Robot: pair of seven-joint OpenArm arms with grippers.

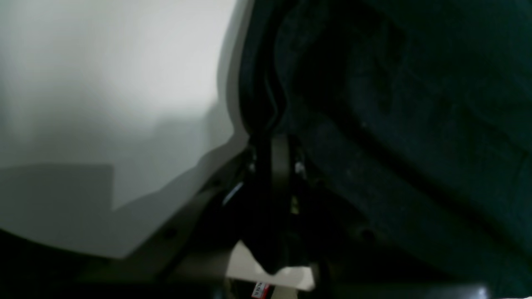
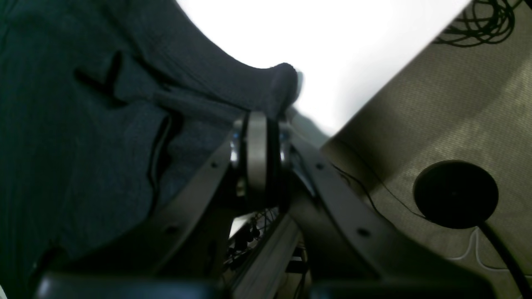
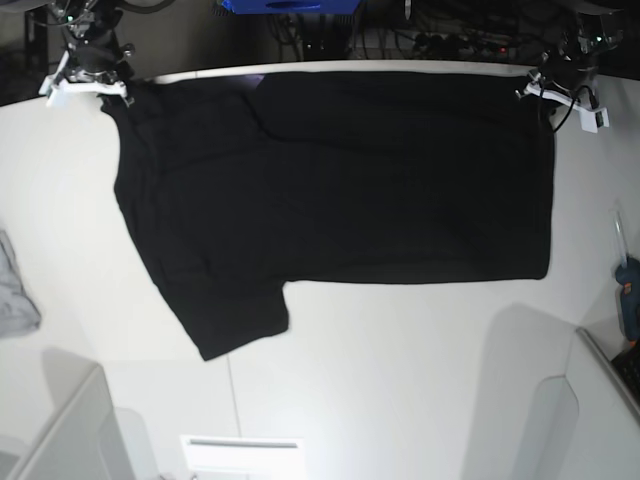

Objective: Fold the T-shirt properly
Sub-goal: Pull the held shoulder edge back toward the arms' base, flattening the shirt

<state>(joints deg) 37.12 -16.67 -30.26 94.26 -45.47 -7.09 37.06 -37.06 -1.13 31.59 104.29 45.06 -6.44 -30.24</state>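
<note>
So the table [image 3: 380, 370] has its near edge bare white, with a small grey cloth [image 3: 14, 290] by the left edge. The black T-shirt [image 3: 340, 190] is spread flat across the far half, one sleeve poking toward the near-left. Both arms are up at the far corners: the right gripper [image 3: 88, 80] has its jaws clamped on the far-left corner of the fabric, and the left gripper [image 3: 560, 92] is pinched onto the far-right corner.

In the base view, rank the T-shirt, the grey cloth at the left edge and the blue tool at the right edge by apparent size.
1. T-shirt, by far.
2. Grey cloth and blue tool: both small and cut off by the frame edges, so unranked.
</note>
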